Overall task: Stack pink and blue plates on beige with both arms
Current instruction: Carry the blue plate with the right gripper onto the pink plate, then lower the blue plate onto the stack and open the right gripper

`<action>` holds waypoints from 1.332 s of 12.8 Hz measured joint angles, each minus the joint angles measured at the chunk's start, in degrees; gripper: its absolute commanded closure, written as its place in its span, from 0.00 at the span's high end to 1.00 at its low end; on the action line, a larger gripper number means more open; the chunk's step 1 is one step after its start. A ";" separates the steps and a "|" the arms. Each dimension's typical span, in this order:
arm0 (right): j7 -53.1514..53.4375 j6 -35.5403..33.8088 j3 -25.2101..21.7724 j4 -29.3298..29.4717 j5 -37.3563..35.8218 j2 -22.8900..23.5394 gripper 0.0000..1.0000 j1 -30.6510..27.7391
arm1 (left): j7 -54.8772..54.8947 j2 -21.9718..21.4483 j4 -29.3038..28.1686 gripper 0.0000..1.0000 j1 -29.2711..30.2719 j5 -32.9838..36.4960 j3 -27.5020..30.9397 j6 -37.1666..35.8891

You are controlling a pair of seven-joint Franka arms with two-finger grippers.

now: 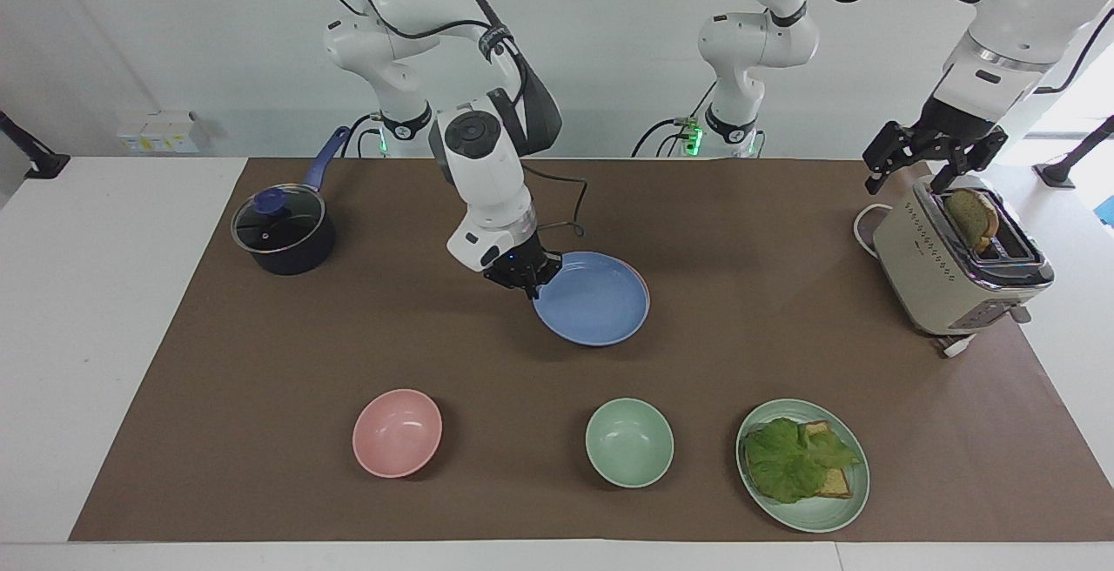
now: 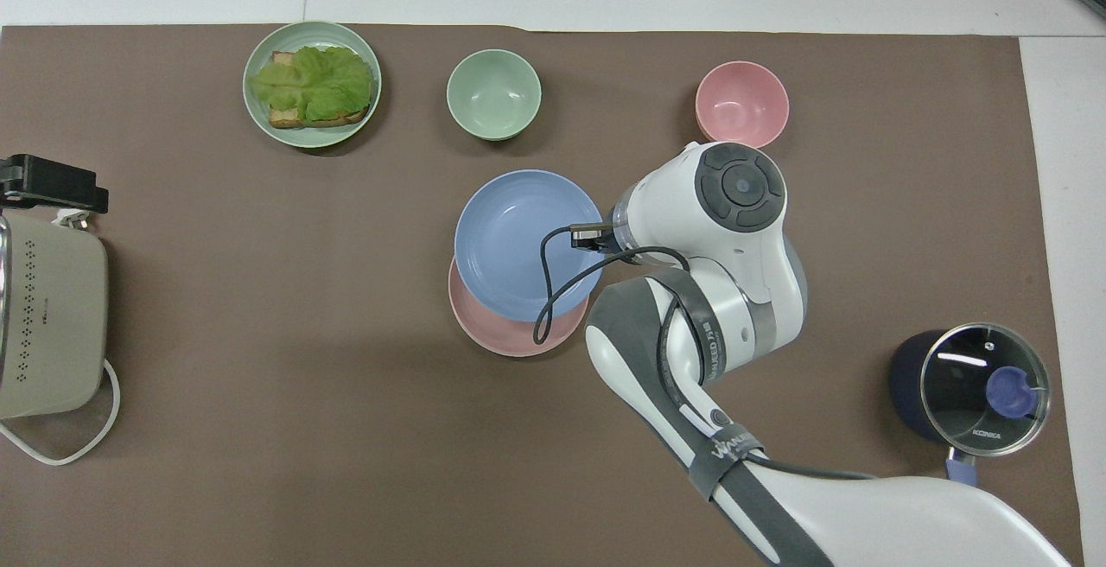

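My right gripper (image 1: pixel 528 280) is shut on the rim of the blue plate (image 1: pixel 596 299), at the edge toward the right arm's end of the table. The blue plate (image 2: pixel 518 243) hangs tilted just over the pink plate (image 2: pixel 510 334) and covers most of it. In the facing view only a thin pink plate edge (image 1: pixel 643 280) shows. The beige plate is hidden. My left gripper (image 1: pixel 936 157) waits open above the toaster, holding nothing.
A pink bowl (image 1: pixel 397 432), a green bowl (image 1: pixel 628 442) and a green plate (image 1: pixel 818 523) with lettuce and toast lie farthest from the robots. A toaster (image 1: pixel 957 266) stands at the left arm's end, a lidded pot (image 1: pixel 283 230) at the right arm's end.
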 measured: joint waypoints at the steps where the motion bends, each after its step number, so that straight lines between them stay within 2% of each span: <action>1: 0.00 0.62 -0.01 -0.06 0.00 0.47 0.00 0.26 | 0.00 0.00 0.00 1.00 0.00 0.00 0.00 0.00; 16: 0.15 1.47 0.02 -3.86 0.05 1.02 0.00 2.28 | 0.00 0.00 0.00 1.00 0.00 0.00 0.00 0.00; 17: 0.37 1.48 0.02 -3.98 0.05 1.02 0.03 2.64 | 0.00 0.00 0.00 1.00 0.00 0.00 0.00 0.00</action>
